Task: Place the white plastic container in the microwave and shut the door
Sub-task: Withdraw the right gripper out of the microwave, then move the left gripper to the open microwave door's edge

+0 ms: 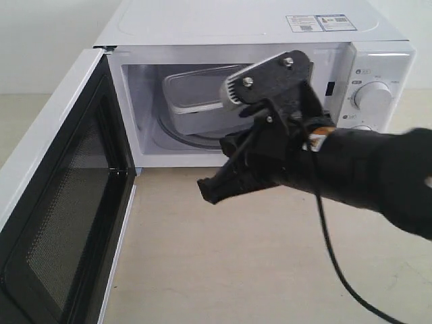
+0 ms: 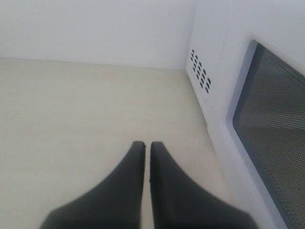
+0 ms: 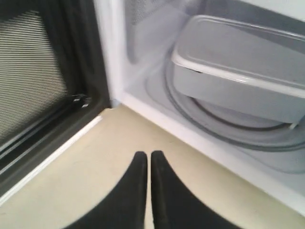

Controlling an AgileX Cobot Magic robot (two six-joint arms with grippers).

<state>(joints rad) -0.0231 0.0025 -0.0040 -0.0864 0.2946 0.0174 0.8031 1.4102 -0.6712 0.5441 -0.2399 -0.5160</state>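
Note:
The white microwave (image 1: 243,23) stands at the back with its door (image 1: 61,202) swung wide open to the left, black mesh inner face showing. Inside the cavity, the white plastic container (image 1: 196,101) rests with its lid on, slightly tilted on the glass turntable (image 3: 224,131). The right wrist view shows the container (image 3: 238,62) close up. My right gripper (image 1: 208,191) hovers over the table just in front of the opening, shut and holding nothing (image 3: 148,155). My left gripper (image 2: 144,144) is shut and empty, low over the table beside the door's outer window (image 2: 274,143); the exterior view does not show it.
Two dials (image 1: 373,96) sit on the microwave's right panel. A black cable (image 1: 331,250) hangs from my right arm down to the beige table (image 1: 236,270). Vent slots (image 2: 200,71) mark the microwave's side wall near my left gripper. The open door (image 3: 33,81) fills the left foreground.

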